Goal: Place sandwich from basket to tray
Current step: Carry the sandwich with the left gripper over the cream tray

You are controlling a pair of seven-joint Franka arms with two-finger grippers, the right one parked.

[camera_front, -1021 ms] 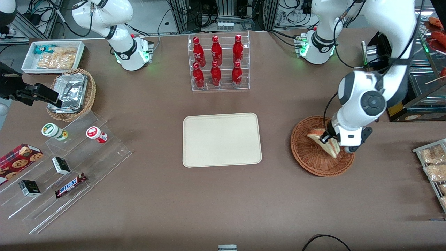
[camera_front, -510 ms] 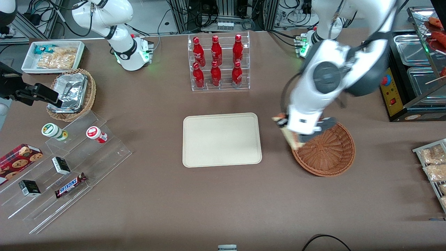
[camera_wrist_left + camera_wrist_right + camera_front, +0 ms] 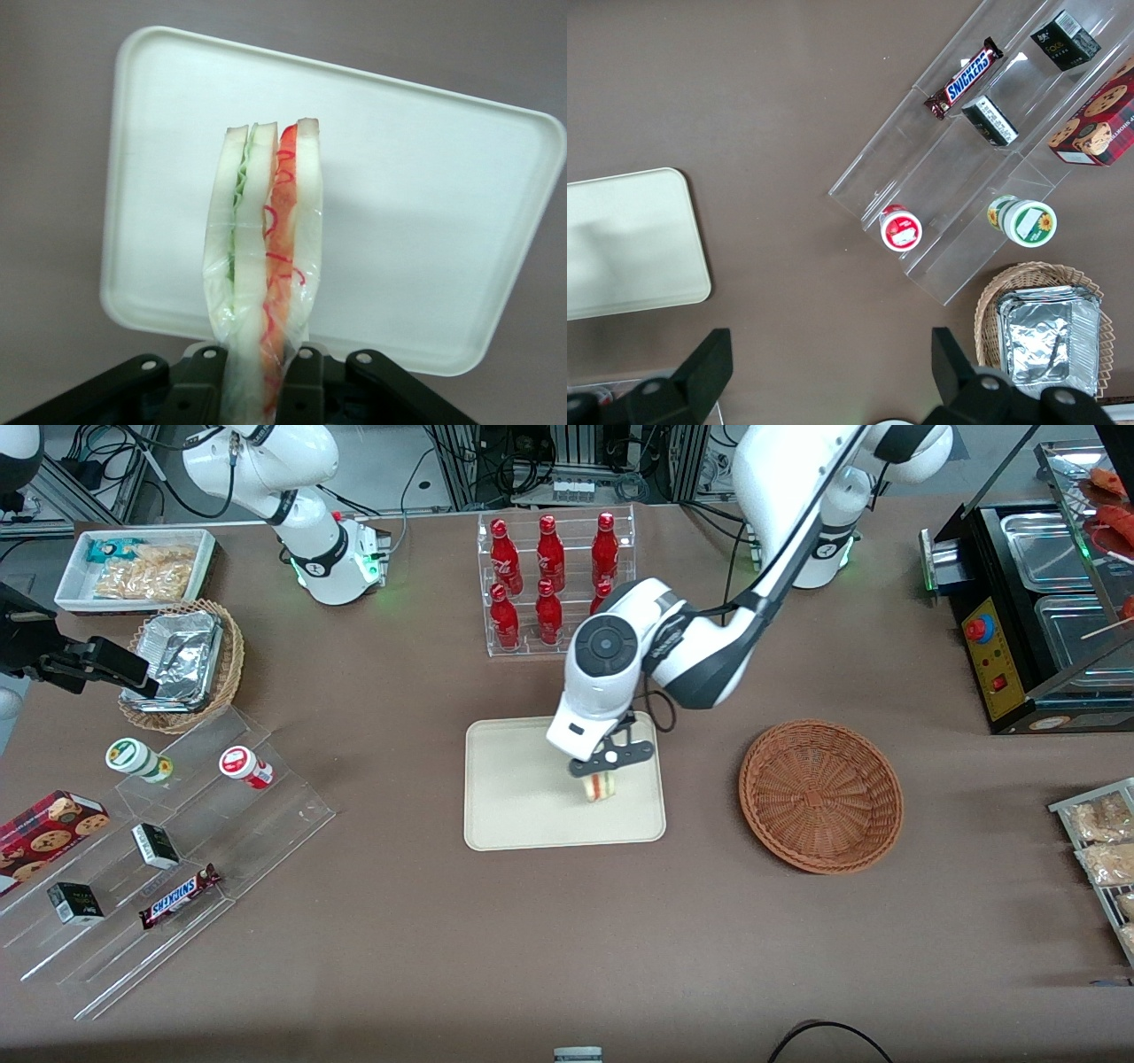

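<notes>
1. Gripper [image 3: 602,772] hangs over the tray [image 3: 514,797], above the tray's side that faces the basket [image 3: 821,795]; its fingers [image 3: 202,382] are clamped on the sandwich [image 3: 601,786], one on each bread face.
2. Sandwich held on edge, cut side toward the wrist camera; layers run lengthwise from the fingers outward; whether it touches the tray floor cannot be told.
3. Appearance in the wrist view: sandwich [image 3: 264,301] wrapped in clear film, wrinkled and glossy near the fingers; three pale white bread slices; light green shredded filling between one pair, red-orange filling with thin red curls between the other; the wedge narrows toward the gripped end.
4. Tray: flat, cream-beige, rounded corners, low raised rim; lies mid-tabletop on the brown table [image 3: 399,939]; nothing else seen on it.
5. Basket: round, reddish-brown wicker, nothing in it; sits on the tabletop beside the tray, toward the working arm's end, clearly apart from the tray's rim.
6. Rack of red bottles [image 3: 554,584] stands farther from the front camera than the tray.
</notes>
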